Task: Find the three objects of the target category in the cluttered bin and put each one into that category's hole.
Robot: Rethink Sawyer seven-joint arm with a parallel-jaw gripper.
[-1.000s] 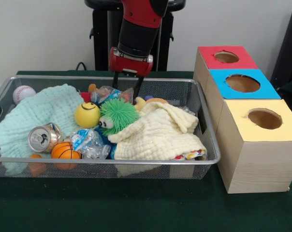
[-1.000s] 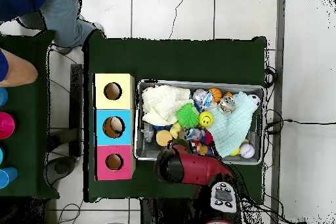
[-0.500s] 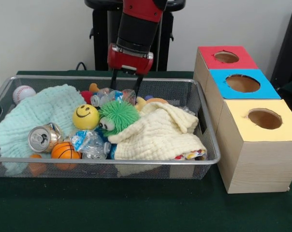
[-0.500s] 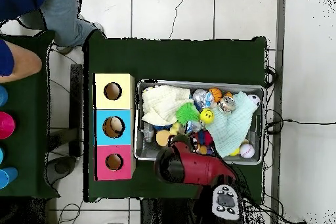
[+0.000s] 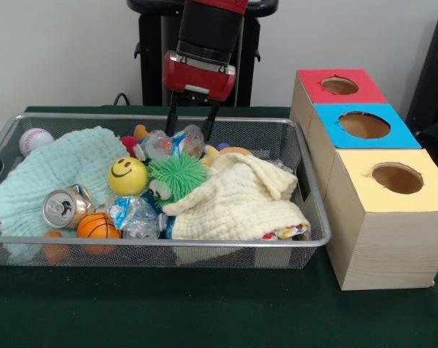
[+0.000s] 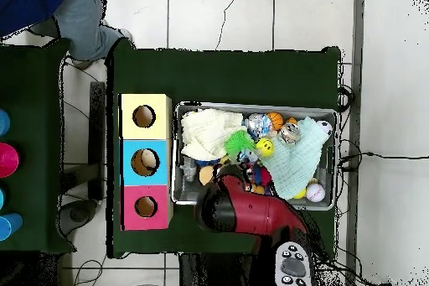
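The silver wire-mesh bin (image 5: 168,243) holds a jumble of toys and cloths; it also shows in the overhead view (image 6: 251,105). My gripper (image 5: 188,136) hangs over the bin's far middle, its two dark fingers open by a crushed clear bottle with a blue label (image 5: 170,143), which lies on the clutter. A second crushed bottle (image 5: 135,215) lies at the near side beside an orange basketball (image 5: 96,226). A third clear bottle shows at the bin's left end in the overhead view. In the overhead view my red arm (image 6: 239,211) hides the gripper.
Three wooden boxes with holes stand right of the bin: red (image 5: 340,85), blue (image 5: 364,125), yellow (image 5: 397,177). In the bin lie a silver can (image 5: 63,206), a yellow smiley ball (image 5: 127,176), a green spiky ball (image 5: 177,175), a mint cloth (image 5: 59,163) and a cream cloth (image 5: 241,199). A person (image 6: 59,10) stands at the overhead view's top left.
My gripper has risen with its fingers open. The yellow smiley ball and the green spiky ball have shifted a little. The person's arm has left the overhead view's left edge.
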